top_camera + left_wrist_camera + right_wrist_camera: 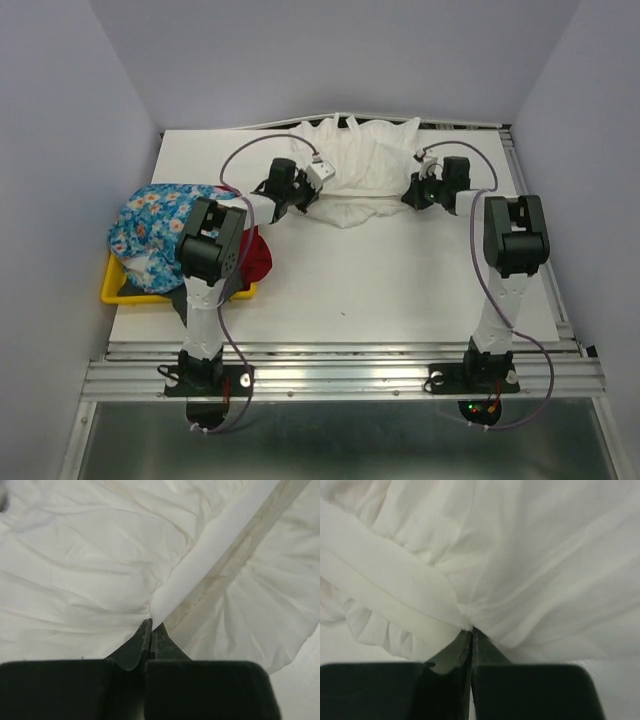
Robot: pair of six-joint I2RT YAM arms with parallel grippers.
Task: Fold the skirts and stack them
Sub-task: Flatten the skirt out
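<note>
From above, both arms stretch forward over the table [400, 280]. The left pincer [303, 203] and right pincer [410, 196] sit low at the near edge of the white skirt [365, 155], which lies at the far side. In the left wrist view, the fingers [142, 637] are pressed together, pinching the skirt's band. In the right wrist view, the fingers [457, 647] are clamped on gathered cloth.

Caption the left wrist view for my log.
Left gripper shut on the white skirt, pinching the end of its smooth band.
</note>
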